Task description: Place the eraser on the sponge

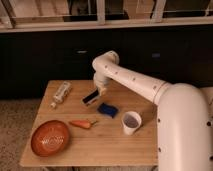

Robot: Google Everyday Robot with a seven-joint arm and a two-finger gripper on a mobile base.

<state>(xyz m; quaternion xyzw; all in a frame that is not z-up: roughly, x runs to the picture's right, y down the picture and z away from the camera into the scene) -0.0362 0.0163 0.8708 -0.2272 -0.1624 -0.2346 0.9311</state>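
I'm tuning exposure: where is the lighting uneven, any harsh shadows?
Camera view: warm, even light on the table; cabinets behind are dark; the white arm is brightest; the gripper, above the table's middle, holds the eraser near the sponge, casting no harsh shadow.

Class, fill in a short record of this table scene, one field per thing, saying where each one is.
gripper: over the middle of the table, shut on the eraser
eraser: held tilted, left of the sponge, not on it
sponge: flat on the table, top bare
cup: right of the sponge
carrot: front-left of the sponge
bowl: front left of table
bottle: lying at rear left
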